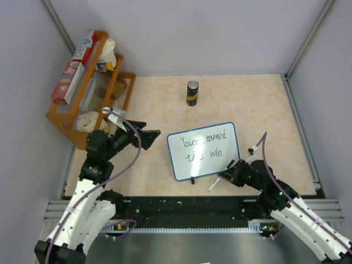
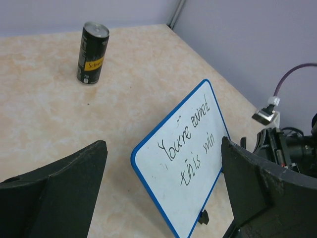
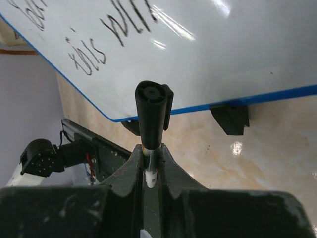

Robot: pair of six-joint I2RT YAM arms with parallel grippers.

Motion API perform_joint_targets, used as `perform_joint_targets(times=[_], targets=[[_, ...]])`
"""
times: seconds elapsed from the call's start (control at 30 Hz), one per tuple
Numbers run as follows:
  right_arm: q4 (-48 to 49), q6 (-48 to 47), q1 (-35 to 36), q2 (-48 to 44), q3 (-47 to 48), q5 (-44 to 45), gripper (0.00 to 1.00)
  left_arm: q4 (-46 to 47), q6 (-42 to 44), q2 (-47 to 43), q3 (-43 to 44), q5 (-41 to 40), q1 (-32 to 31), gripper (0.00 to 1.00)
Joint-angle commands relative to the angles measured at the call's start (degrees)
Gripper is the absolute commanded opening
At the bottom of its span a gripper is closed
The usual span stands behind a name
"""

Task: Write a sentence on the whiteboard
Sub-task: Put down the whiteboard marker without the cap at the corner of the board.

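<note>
A: Around the whiteboard [image 1: 193, 163]?
B: Mid-table, sentence [image 1: 205, 147] readable; can [image 1: 192, 93] beyond it, rack [image 1: 74, 113] far left. Left gripper [image 1: 149, 133] spread wide, empty — right gripper [image 3: 150, 151] by near edge pinches a marker [image 3: 151, 106], barrel mostly visible.

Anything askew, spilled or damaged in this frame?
Nothing spilled or broken. The whiteboard sits slightly rotated against the table edges, and the sentence slants with it. The can stands upright; the right gripper is shut on a marker.
</note>
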Motion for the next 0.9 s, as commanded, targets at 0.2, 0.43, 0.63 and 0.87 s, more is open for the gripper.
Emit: perform_joint_targets(times=[0.2,0.43,0.63,0.87], targets=[[0.2,11.3,-0.7,-5.9,-6.9,-2.0,0.12,-1.5,-0.5,-4.8,4.5,-2.3,-0.2,0.99],[0.0,12.6,-0.6,-3.6,-6.8,-2.2,0.35,-1.3,-0.5,-4.2,4.5,-1.7,-0.2,0.99],[0.0,12.1,-0.5,-3.0,-5.3,-1.4,0.64,-1.4,-0.6,-4.2,4.2,-1.8,-0.2,0.99],[-0.5,8.6,-0.5,-2.9,-0.9,0.1,0.93,-1.5,-0.8,-4.0,3.9,-2.1,-0.2,0.99]])
